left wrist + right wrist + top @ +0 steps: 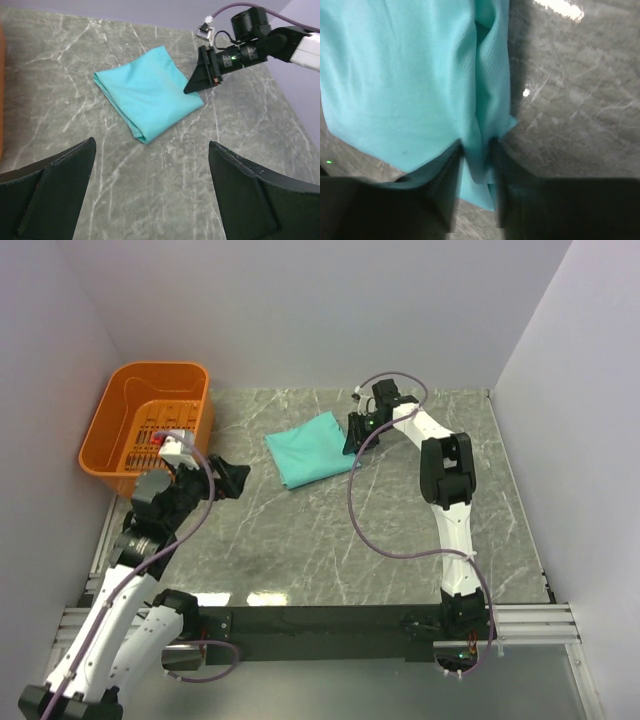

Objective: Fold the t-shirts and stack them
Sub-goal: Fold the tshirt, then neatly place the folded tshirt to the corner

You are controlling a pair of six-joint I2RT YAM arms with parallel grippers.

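Here, folded t-shirt (308, 450) edge pinched in right claw (475, 146), left claw (236, 479) spread, well apart.

Grey table (400, 530) bears folded t-shirt (310, 448), orange basket (105, 440).
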